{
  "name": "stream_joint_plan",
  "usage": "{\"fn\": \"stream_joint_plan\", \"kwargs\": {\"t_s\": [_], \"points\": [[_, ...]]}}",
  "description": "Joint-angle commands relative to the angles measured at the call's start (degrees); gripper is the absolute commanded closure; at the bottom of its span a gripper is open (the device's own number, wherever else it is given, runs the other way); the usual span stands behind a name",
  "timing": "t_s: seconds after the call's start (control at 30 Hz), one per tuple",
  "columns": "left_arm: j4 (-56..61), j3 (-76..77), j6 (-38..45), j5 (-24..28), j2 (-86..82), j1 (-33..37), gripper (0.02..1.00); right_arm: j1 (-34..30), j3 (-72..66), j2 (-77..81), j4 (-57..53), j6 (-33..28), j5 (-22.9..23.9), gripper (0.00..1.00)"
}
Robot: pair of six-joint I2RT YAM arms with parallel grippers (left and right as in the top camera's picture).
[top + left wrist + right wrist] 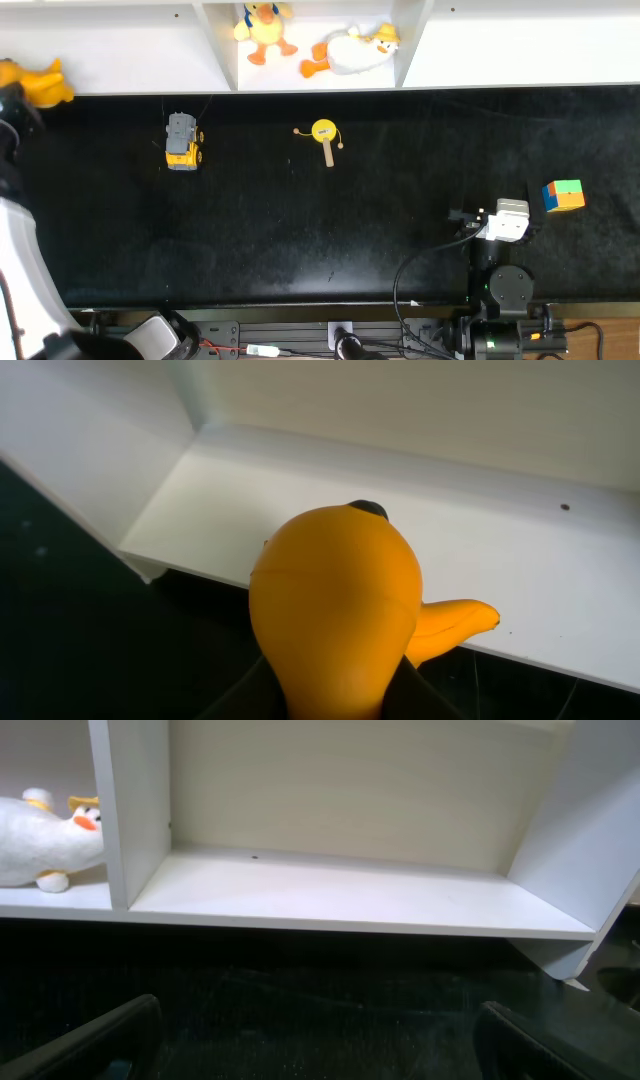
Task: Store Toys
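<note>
Well, here is how I read my own two arms.

Left pincer [330,708]: clenched on the orange toy [335,610], its rounded body wedged between my fingers [235,702] so it cannot slip while I carry it.

Where the toy is: at the front lip of the shelf [500,60], before the left compartment [300,490]. I cannot tell whether it touches the board or hangs just above it.

Why there: I judge this bay is meant for it, since the middle compartment [312,15] already holds a yellow duck [264,28] and a white duck [350,50].

Long axis: it runs out of my pincer toward the shelf's back wall, bulb end leading. From above, the toy stretches along the shelf's front edge.

Which way it points: a flat orange limb [455,625] sticks out sideways, toward the middle of the shelf. A dark spot sits at the far tip. I cannot say which end is the head.

Right pincer [320,1055]: released, fingers spread wide, well above the bench [320,220] and facing the right-hand bay. I judge it is parked out of my left arm's way.

Waiting on the bench: a toy truck [182,142], a rattle [325,135] with its handle pointing toward my bases, and a colour cube [563,195] near my right arm.
</note>
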Motion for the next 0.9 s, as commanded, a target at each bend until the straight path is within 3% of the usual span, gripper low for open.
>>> {"fn": "stream_joint_plan", "kwargs": {"t_s": [0.03,0.37,0.9], "points": [[-0.13,4.37,-0.74,-1.57,5.75,-1.27,0.814,-0.15,-0.81,-0.37,0.28,-0.17,-0.37,0.005],[3.48,7.43,-0.72,-1.77,11.17,-3.82,0.796,-0.15,-0.81,-0.37,0.28,-0.17,-0.37,0.005],[4.72,7.50,-0.68,-11.67,14.56,-7.34,0.781,-0.15,-0.81,-0.37,0.28,-0.17,-0.37,0.007]]}}
